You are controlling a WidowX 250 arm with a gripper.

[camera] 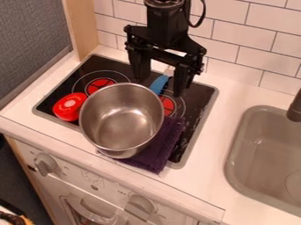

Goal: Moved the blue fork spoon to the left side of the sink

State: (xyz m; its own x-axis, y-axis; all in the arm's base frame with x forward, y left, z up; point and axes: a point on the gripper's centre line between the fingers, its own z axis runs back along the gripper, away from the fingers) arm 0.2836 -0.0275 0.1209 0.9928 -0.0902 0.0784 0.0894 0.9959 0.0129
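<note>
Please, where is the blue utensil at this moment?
In the camera view, the blue utensil is toward the back of the black stovetop, just beyond the upper-right rim of the steel pot, seemingly between the gripper's open fingers.

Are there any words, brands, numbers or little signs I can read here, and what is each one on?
None can be read for certain.
Pale print on top of the round red object on the stovetop: too small to read.
Small marks on the white front panel, around the knobs: also too small to make out.
</note>
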